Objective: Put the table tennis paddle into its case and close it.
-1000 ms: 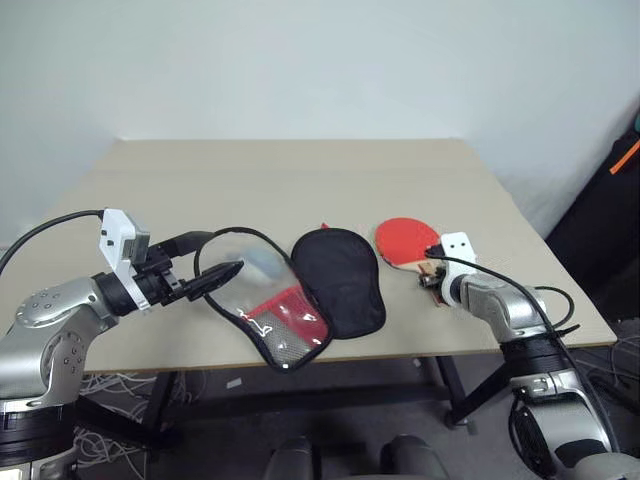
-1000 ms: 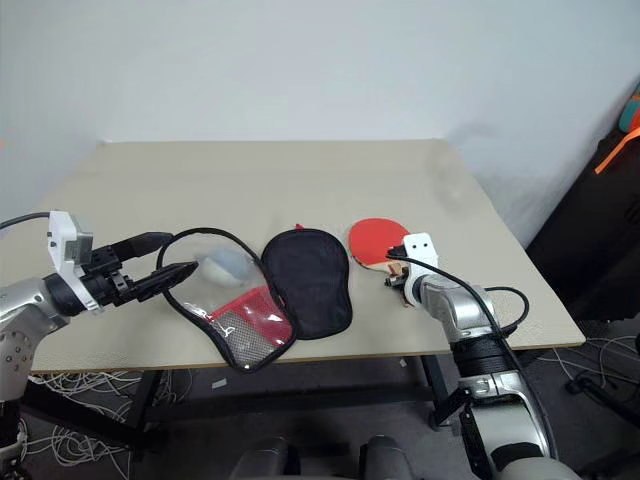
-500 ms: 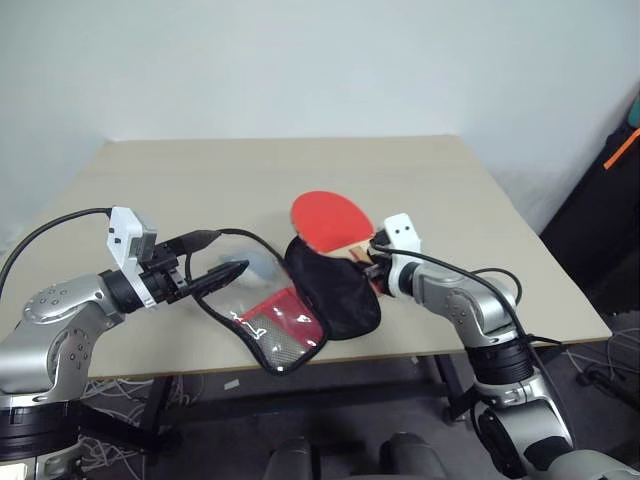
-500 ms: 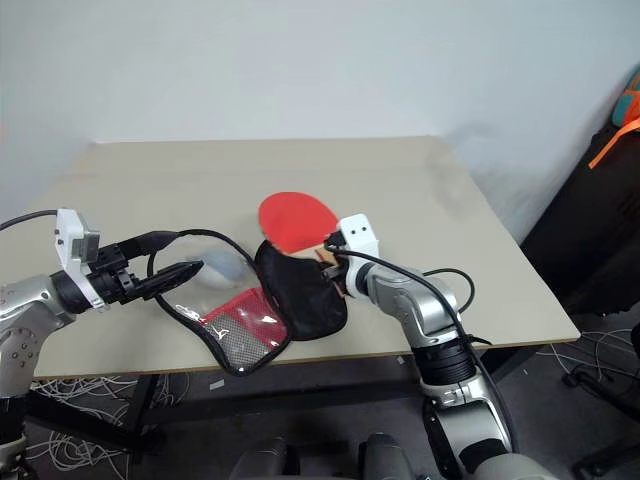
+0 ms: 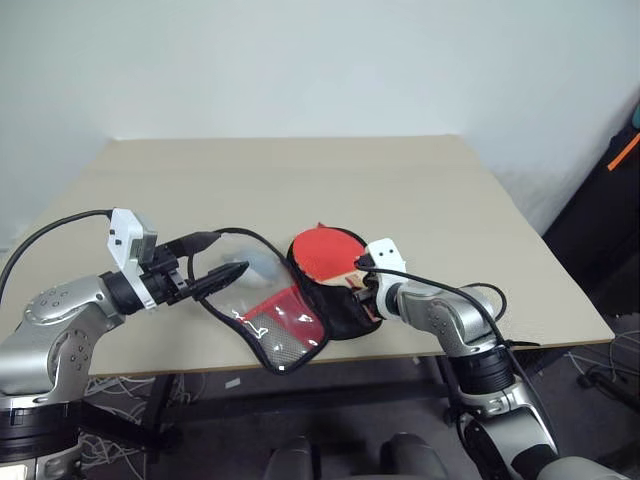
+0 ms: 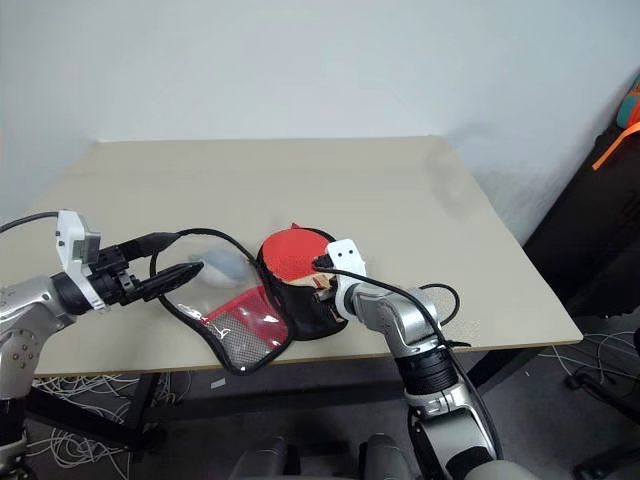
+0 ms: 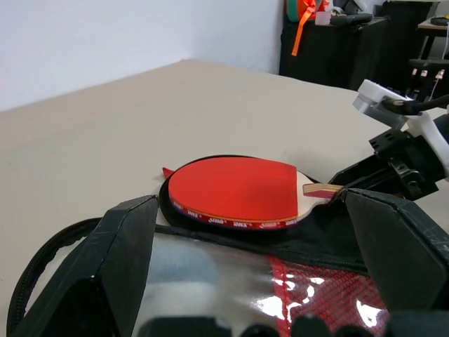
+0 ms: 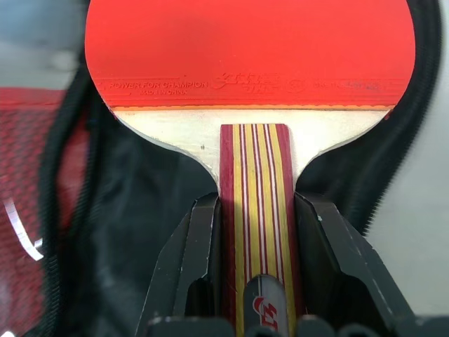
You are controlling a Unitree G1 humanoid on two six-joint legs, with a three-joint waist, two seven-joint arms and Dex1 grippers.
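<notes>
arms: silver-grey metal shells, rounded at the joints, black bands between segments
left gripper (image 5: 222, 256): two black tapered fingers
right gripper (image 8: 256, 281): two black angular fingers
wrist cameras: small white boxes, one on each wrist
cables: thin black leads looping from each wrist along the forearms

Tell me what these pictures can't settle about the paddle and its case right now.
- Paddle: whether its blade rests on the case's black half or hovers above it; no view settles it.
- Handle end: hidden between the right gripper's fingers in the right wrist view.
</notes>
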